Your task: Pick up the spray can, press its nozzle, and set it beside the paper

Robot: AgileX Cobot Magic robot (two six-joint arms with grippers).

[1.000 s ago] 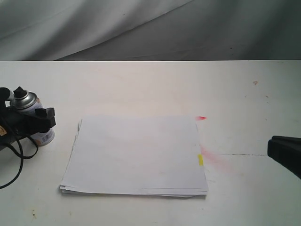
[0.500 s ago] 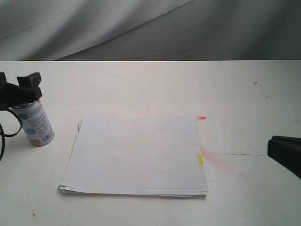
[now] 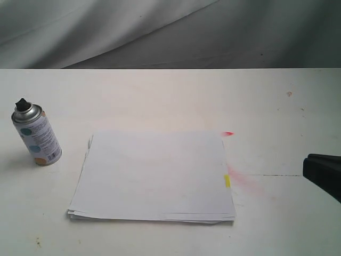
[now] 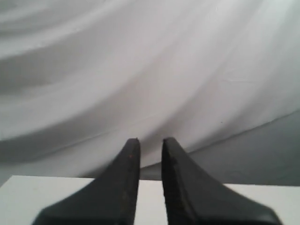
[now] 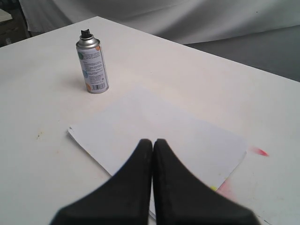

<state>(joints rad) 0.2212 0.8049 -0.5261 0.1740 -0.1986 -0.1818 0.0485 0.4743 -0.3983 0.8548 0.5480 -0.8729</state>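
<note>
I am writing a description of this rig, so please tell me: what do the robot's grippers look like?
Both the left gripper and the right gripper have two matte black fingers, broad at the base and tapering to narrow rounded tips. No cables or markings show on them.

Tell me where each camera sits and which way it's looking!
Exterior view: off the arms, looking across the table at the spray can, the paper and grey cloth behind; a black part of the right arm shows.
Left wrist view: on the left arm, facing the cloth; left fingers show, slightly apart.
Right wrist view: on the right arm, looking down at can and paper; right fingers show, closed.
Shared: exterior and right wrist both see can and paper.
</note>
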